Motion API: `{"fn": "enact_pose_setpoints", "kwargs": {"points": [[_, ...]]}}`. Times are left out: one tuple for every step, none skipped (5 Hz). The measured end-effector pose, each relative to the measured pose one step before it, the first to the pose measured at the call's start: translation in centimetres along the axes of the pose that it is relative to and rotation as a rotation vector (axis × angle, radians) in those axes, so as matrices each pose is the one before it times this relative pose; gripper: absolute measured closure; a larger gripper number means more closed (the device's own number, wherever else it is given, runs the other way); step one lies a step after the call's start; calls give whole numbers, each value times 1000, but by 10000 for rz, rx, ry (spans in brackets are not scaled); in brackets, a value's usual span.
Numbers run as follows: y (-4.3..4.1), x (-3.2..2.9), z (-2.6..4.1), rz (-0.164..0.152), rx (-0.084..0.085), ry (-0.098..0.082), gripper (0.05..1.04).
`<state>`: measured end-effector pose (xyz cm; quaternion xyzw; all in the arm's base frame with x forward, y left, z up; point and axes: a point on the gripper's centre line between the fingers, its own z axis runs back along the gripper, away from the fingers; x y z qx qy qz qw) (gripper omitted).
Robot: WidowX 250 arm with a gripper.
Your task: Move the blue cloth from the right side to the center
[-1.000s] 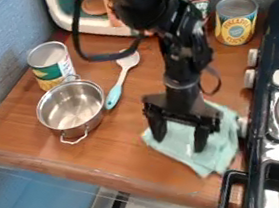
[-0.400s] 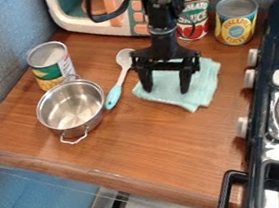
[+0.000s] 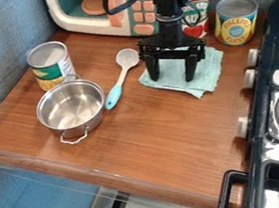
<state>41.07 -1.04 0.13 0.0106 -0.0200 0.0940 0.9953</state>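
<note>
Camera view: claw (image 3: 173, 79) was released, fingers spread apart, pointing down at the cloth (image 3: 209, 76). Couldn't tell if the tips touched it. Cloth lay on the upper right part of the wooden counter (image 3: 152, 139), between the spoon (image 3: 122, 72) and the stove (image 3: 267, 121), near two cans at the back. Pot (image 3: 71, 108) sat left of the spoon, another can (image 3: 51, 65) behind it.

We see the black gripper (image 3: 172, 72) open over a pale blue cloth (image 3: 202, 75), our spoon (image 3: 122, 76) and steel pot (image 3: 71, 110) left, cans far, stove (image 3: 276, 132) right.
</note>
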Motion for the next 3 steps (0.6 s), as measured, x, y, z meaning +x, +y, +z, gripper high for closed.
{"fn": "enact_pose_setpoints", "kwargs": {"points": [[383, -1041, 987, -6, 52, -108, 85], [8, 90, 3359, -6, -298, -747, 85], [965, -318, 1833, 128, -219, -310, 85]]}}
